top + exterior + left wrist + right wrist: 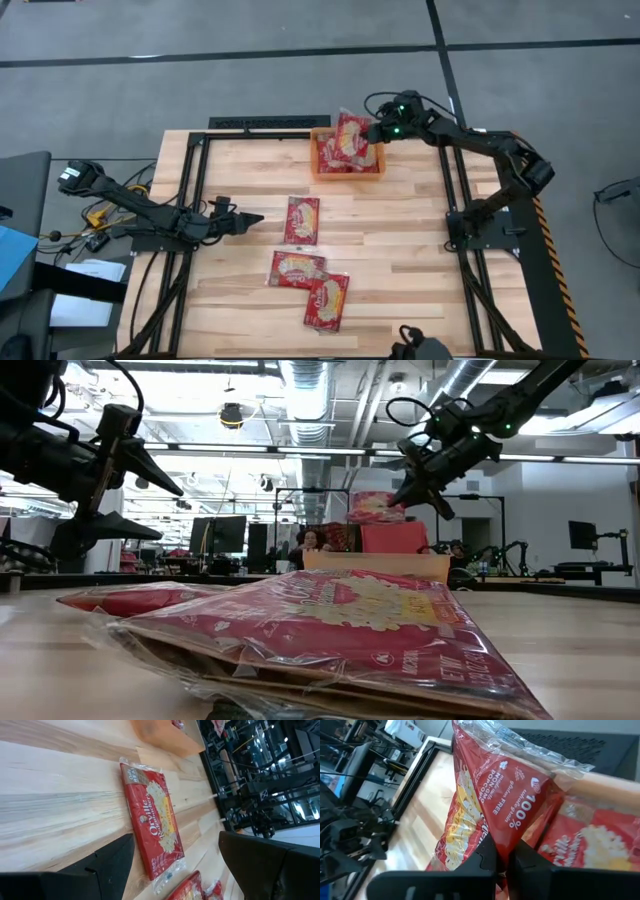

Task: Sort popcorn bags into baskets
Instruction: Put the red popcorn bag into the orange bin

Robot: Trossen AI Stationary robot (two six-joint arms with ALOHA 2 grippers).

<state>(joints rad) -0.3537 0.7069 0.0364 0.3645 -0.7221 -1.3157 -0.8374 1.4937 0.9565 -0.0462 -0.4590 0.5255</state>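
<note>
Right pincer [378, 133] clamped popcorn bag [352, 135] over orange basket [347, 170], upper centre of frame, likely for drop. Left pincer [252, 217] gaped, aimed at tabletop bag [302, 220], frame centre.

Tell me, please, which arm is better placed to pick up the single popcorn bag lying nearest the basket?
Left, probably. Its open claw sits just beside that bag, pointing at it, with nothing held. The right claw is over the orange basket, shut on another bag.
</note>
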